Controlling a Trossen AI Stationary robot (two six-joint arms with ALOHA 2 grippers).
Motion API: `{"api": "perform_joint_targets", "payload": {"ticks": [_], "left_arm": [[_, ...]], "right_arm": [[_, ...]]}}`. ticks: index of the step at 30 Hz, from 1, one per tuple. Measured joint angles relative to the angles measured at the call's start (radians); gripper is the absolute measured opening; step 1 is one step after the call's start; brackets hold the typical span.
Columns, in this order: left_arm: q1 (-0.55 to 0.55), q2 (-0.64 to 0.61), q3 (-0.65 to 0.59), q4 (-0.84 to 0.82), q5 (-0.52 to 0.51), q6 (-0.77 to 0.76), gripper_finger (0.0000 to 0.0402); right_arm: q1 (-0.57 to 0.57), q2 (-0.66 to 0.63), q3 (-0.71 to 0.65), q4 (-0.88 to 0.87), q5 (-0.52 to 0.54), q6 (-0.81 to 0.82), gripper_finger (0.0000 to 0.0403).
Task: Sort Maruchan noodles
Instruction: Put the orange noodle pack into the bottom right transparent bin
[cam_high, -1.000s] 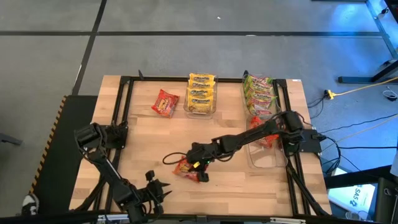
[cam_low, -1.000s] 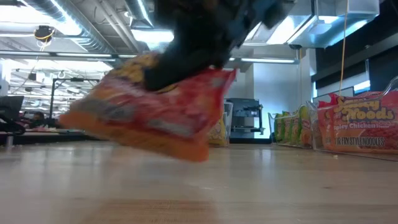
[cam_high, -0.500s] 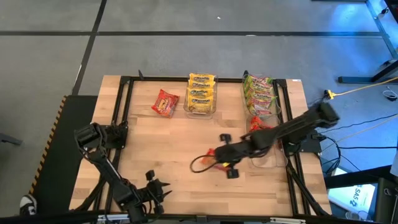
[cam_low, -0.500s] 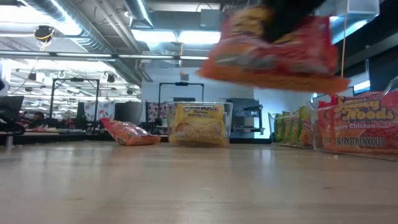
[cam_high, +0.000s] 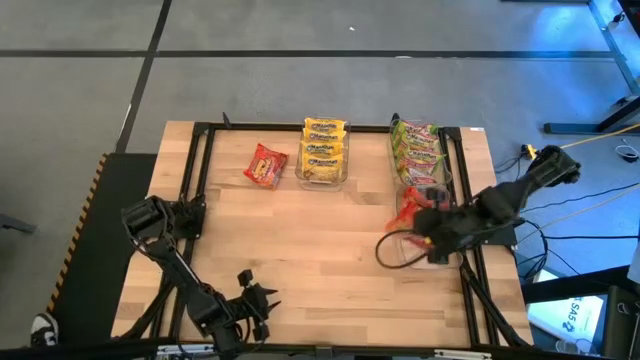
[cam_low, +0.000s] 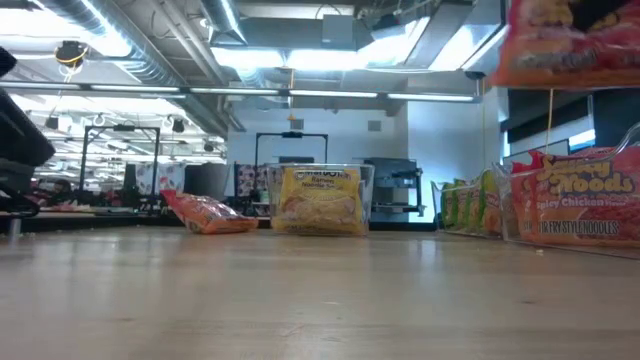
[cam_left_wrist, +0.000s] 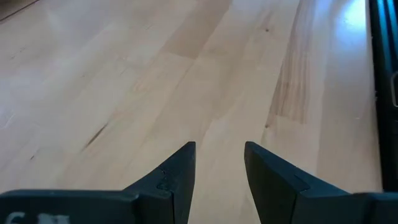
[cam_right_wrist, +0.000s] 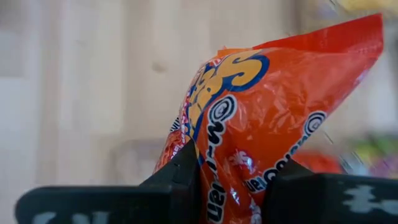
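My right gripper (cam_high: 425, 226) is shut on a red-orange Maruchan noodle packet (cam_high: 408, 208) in the air above the clear bin (cam_high: 404, 262) at the table's right. That bin holds red-orange packets (cam_low: 580, 195), and another bin farther back holds light green ones (cam_high: 417, 150). Yellow packets (cam_high: 323, 150) stand in a middle bin at the far edge. One red-orange packet (cam_high: 265, 165) lies flat on the table to their left. My left gripper (cam_high: 255, 300) waits open near the front edge, with bare wood between its fingers (cam_left_wrist: 180, 168). My right gripper pinches the red-orange packet between its two fingers (cam_right_wrist: 186, 180), on the packet's end nearest the wrist (cam_right_wrist: 233, 168). The fingers slant down from the table's right side. The packet sticks out beyond the fingertips, lifted high clear of table and bin (cam_low: 575, 45).
A black frame rail (cam_high: 200, 180) runs round the wooden table top (cam_high: 300, 240). The near part of the right bin shows bare wood. Cables lie on the floor to the right of the table (cam_high: 580, 150).
My right gripper has carried the red-orange packet up from the near middle of the table toward the right edge, tipping steeper downward. The packet, low over the wood a second ago, now hangs high above the right bin. The gripper has stayed shut on it.
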Motion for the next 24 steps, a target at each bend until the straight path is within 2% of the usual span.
{"api": "perform_joint_targets", "payload": {"ticks": [3,6,17,24], "left_arm": [[0.011,0.000,0.000,0.000,0.008,0.001,0.0133],[0.019,0.000,0.000,0.000,0.009,0.001,0.0133],[0.022,0.000,0.000,0.000,0.010,0.002,0.0133],[0.041,0.000,0.000,0.001,0.010,0.019,0.0133]], "right_arm": [[0.029,-0.028,0.000,-0.123,0.045,0.097,0.0074],[0.050,-0.029,-0.018,-0.160,0.051,0.142,0.0074],[0.047,-0.028,-0.294,-0.091,-0.016,0.121,0.0074],[0.019,-0.003,-0.387,0.086,-0.073,0.062,0.0074]]}}
